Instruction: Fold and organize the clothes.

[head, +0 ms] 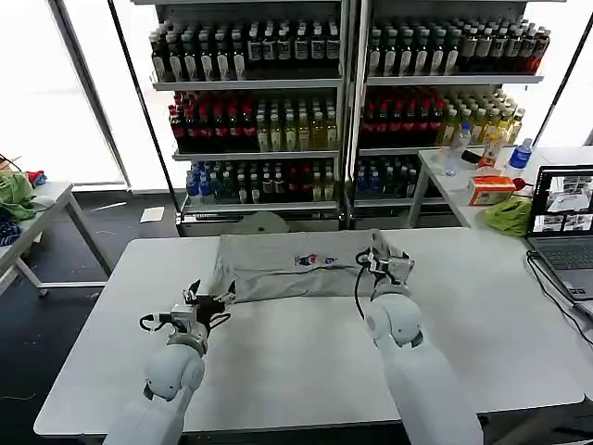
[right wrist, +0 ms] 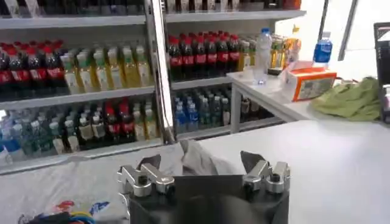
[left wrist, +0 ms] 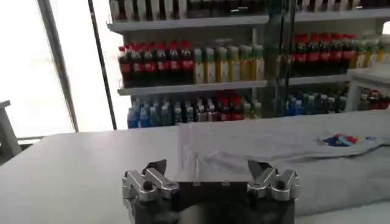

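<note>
Both claws at the shirt's ends, jaws apart.
Left claw [head: 206, 301] sits at the near-left corner of the T-shirt [head: 278, 271] and right claw [head: 382, 262] at its right end, probably to grip both ends; the shirt lies mid-worktop [head: 306, 362], far side.

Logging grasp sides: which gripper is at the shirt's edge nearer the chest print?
The right gripper, at the grey T-shirt's right edge beside the multicoloured print. The left gripper sits at the opposite corner.
</note>
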Robot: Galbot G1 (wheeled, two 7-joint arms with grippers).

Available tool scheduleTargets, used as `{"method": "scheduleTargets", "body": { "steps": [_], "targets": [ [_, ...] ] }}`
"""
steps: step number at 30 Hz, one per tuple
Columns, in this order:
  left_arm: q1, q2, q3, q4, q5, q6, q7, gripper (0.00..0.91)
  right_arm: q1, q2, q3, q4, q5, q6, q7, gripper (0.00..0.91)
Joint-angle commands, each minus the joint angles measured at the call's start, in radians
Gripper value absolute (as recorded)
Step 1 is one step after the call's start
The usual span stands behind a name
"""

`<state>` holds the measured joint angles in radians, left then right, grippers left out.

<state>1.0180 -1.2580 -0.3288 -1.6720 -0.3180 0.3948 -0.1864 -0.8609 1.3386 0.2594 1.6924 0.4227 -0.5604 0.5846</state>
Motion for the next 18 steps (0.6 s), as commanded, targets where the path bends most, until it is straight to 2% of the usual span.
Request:
{"method": "scheduleTargets", "body": {
  "steps": [1, 18],
  "targets": [
    [0.012, 0.011, -0.005, -0.02, 0.002, 0.014, -0.003, 0.907, -0.083, -0.035, 0.006, 0.065, -0.009, -0.019, 0.01, 0.907],
    [-0.009, 0.009, 0.016, 0.047, 0.012, 0.028, 0.001, 0.907, -0.114, -0.041, 0.047, 0.021, -0.018, -0.019, -0.026, 0.907]
  ]
}}
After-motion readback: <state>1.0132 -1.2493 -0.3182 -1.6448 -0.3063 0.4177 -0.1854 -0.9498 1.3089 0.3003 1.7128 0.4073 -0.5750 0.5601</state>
